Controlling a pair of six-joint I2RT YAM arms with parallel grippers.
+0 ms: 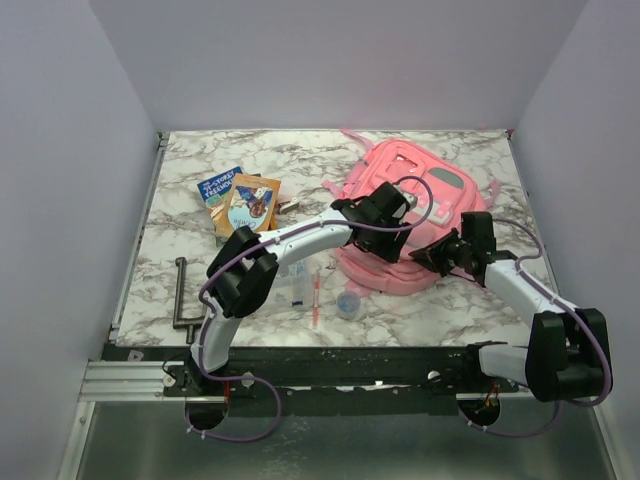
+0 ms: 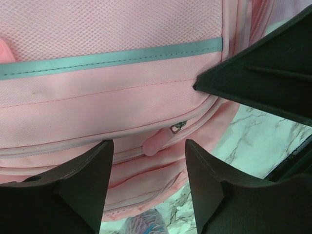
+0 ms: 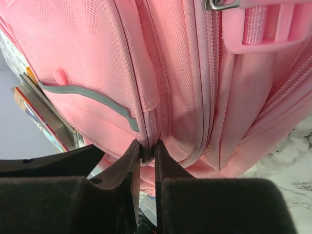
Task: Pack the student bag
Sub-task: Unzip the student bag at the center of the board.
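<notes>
Pink bag (image 1: pixel 372 178) lies on the marble table (image 1: pixel 200 160) toward two o'clock; the left gripper (image 2: pixel 147 145) hangs spread wide over its zip pull (image 2: pixel 156 141); the right gripper (image 3: pixel 147 151) is pinched tight on the bag's zip seam, at the bag's five o'clock edge.

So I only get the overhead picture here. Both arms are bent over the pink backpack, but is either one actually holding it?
Observer: The right gripper is. Its wrist camera shows the fingers pinched shut on a seam of the backpack.
Operator: And the left one?
Observer: No. The left gripper is open, with its fingers spread wide in front of the fabric.
Operator: What is it pointing at?
Observer: A pink zip pull sits in line with the gap between those fingers, not gripped.
</notes>
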